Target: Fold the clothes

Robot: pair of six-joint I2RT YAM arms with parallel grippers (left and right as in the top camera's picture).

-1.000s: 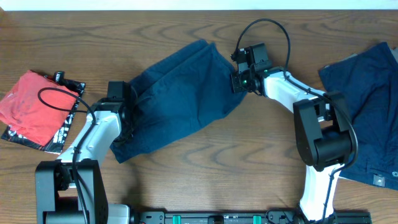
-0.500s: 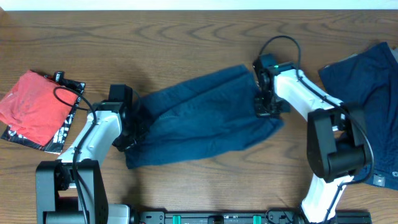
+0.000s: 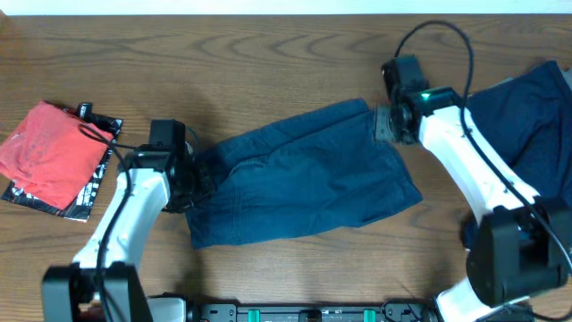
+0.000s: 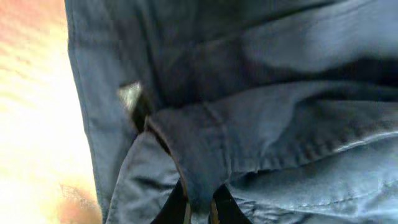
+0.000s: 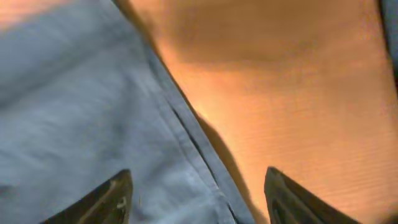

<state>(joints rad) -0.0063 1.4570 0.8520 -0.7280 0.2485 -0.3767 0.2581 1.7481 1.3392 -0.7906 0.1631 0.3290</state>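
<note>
One of the clothes, a pair of dark navy shorts (image 3: 304, 179), lies spread flat across the middle of the table. My left gripper (image 3: 191, 175) is shut on a fold at its left edge; in the left wrist view the two fingertips (image 4: 185, 210) pinch a ridge of navy cloth (image 4: 261, 118). My right gripper (image 3: 384, 123) hovers open at the shorts' far right corner. Its fingers (image 5: 115, 199) stand wide apart over the hem (image 5: 186, 143), holding nothing. A second navy garment (image 3: 527, 134) lies at the right edge, partly under the right arm.
A red cloth (image 3: 45, 152) lies on a black-and-white packet (image 3: 85, 192) at the far left. Bare wooden table (image 3: 268, 54) runs along the back and the front of the shorts. The arm bases stand at the front edge.
The right gripper pulled the shorts' edge rightward, stretching them flat, then opened, let go and drew back toward the far right. The left gripper kept its hold.
</note>
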